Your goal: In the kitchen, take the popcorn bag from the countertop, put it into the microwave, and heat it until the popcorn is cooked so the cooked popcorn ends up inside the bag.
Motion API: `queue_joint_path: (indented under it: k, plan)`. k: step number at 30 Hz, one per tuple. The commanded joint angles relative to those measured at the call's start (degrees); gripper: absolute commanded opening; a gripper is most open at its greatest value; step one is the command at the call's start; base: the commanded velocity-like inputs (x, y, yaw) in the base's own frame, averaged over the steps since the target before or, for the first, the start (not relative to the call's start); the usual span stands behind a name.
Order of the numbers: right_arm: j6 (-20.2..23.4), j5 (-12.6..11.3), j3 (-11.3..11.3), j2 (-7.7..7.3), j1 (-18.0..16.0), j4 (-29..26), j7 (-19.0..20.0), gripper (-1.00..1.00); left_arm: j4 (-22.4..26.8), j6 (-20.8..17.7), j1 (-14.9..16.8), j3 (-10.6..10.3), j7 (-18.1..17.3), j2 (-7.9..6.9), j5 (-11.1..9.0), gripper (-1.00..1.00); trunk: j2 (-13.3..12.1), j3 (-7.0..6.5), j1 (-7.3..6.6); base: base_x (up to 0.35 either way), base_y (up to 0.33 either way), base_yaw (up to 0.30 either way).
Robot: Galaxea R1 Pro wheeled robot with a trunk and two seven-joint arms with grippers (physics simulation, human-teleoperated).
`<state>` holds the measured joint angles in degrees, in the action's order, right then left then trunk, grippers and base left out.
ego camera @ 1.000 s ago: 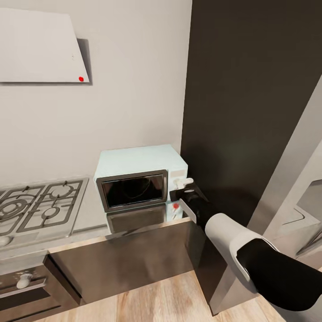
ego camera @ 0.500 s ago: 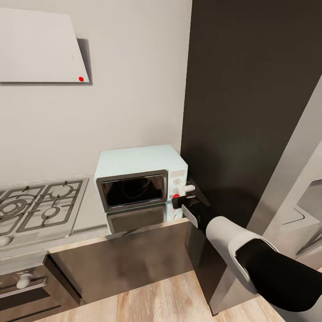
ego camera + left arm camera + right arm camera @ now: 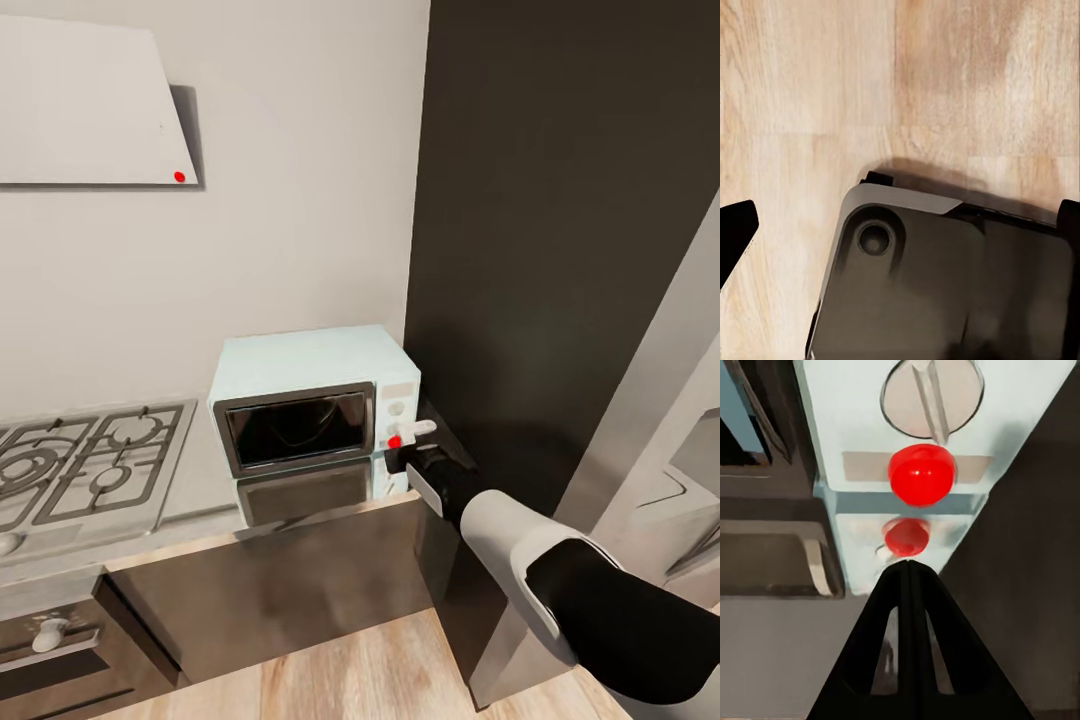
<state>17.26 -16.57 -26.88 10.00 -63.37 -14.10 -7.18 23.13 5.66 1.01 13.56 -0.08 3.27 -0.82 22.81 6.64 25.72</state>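
Note:
The pale blue-white microwave stands on the light grey countertop with its dark glass door closed. My right gripper is shut, its tip at the side panel beside the red light. In the right wrist view the closed fingers point just under the red light, below a round knob. The light is mirrored on the worktop. The popcorn bag and popcorn are hidden. My left gripper hangs open over the wooden floor, above a dark part of my base.
A gas hob lies left of the microwave, under a white hood. A tall dark cabinet stands tight against the microwave's right side. A built-in oven with a white knob sits below the hob. A grey unit is at the right.
My right gripper has dropped from the level of the round knob to the level of the red light and sits slightly further right. The view has shifted slightly.

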Motion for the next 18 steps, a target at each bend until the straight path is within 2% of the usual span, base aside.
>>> queue_joint_path:
  k: [1,10,14,18]
  plan:
    - [0.2,-0.6,-0.4,0.0,0.0,0.0,-0.4,-1.0,0.0,0.1,0.0,0.2,0.0,-0.04,-0.1,1.0,0.1,0.12,0.06,0.278,0.0,0.0]
    - [0.2,-0.6,-0.5,0.0,0.2,0.0,-0.5,-1.0,0.0,0.1,-0.1,0.2,0.0,-0.02,-0.1,1.0,0.1,0.12,0.06,0.047,0.0,0.0]
    - [0.2,-0.6,-0.5,0.0,0.5,0.0,-0.4,-1.0,-0.1,0.1,-0.1,0.2,0.0,-0.1,-0.1,1.0,0.1,0.12,0.06,0.227,0.0,0.0]
    - [0.2,-0.6,-0.5,0.0,0.6,0.0,-0.4,-1.0,-0.1,0.1,-0.1,0.2,0.0,-0.07,-0.1,1.0,0.1,0.12,0.06,0.053,0.0,0.0]
